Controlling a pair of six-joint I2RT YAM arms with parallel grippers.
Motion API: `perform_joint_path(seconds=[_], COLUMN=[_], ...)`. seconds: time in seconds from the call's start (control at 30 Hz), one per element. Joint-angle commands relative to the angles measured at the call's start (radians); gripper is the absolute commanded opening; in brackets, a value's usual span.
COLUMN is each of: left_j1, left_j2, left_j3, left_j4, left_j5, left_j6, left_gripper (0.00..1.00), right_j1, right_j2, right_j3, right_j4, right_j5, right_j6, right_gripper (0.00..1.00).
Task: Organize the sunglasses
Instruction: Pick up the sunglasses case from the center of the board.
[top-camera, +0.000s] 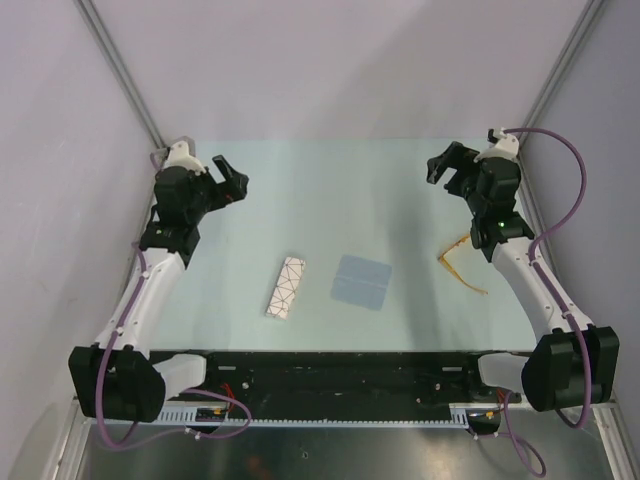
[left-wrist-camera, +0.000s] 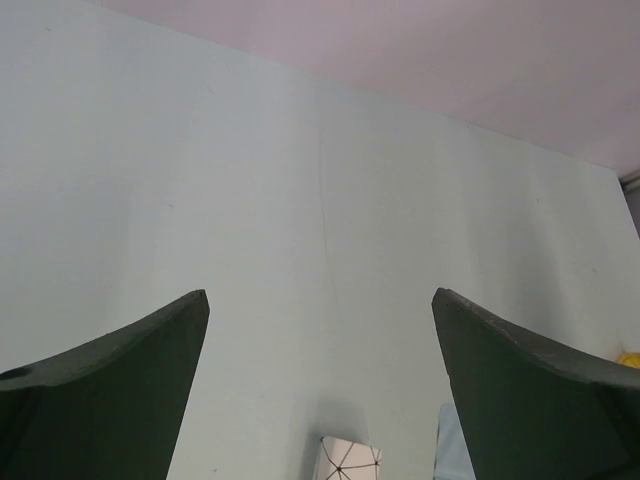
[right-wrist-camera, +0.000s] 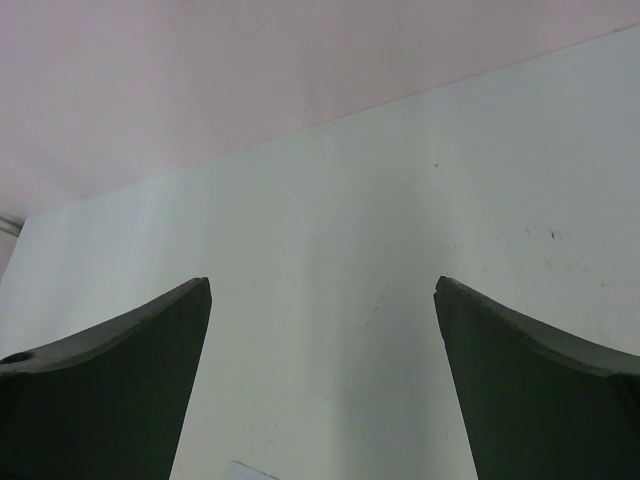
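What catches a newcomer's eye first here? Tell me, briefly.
Two arms rise at either side, the left gripper and the right gripper both open above the far part of the table. Nearer the bases lie a white case, a blue-grey cloth and, by the right arm, the yellow sunglasses, each apart.

Robot lab test cell: pale worktop (top-camera: 300, 190) boxed in by plain white walls (top-camera: 330, 60), two arms bolted to a metal rail (top-camera: 340, 375).

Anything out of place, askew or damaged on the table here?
Nothing damaged or spilled. The sunglasses lie loose, arms apparently unfolded, at the right of the table beside the right arm, apart from the white case and blue-grey cloth mid-table.
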Motion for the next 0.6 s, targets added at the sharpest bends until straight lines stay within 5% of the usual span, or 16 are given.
perform_joint_path(seconds=[0.0,0.2,0.4,0.57], left_j1=[0.001,0.049,0.037,-0.080], left_j2=[-0.061,-0.044,0.010,0.022], left_j3=[-0.022,0.050,0.022,-0.088], left_j4=[0.023,0.021,-0.017,-0.077], left_j5=[-0.105,-0.008,0.159,0.067], left_j6=[-0.011,-0.012,0.047,0.092], left_gripper=[1.00,1.00,1.00,1.00], right_j1=[0.013,0.037,0.137,0.178], right_j2=[-0.002,0.003,0.034,0.058], right_j3=[0.024,0.022,0.024,0.022], right_j4=[0.052,0.046,0.038,0.023], right_j5=[0.007,-0.153,-0.156,-0.156], right_j6=[-0.029,-0.092,-0.176,-0.175], right_gripper=[1.00,1.00,0.99,0.99])
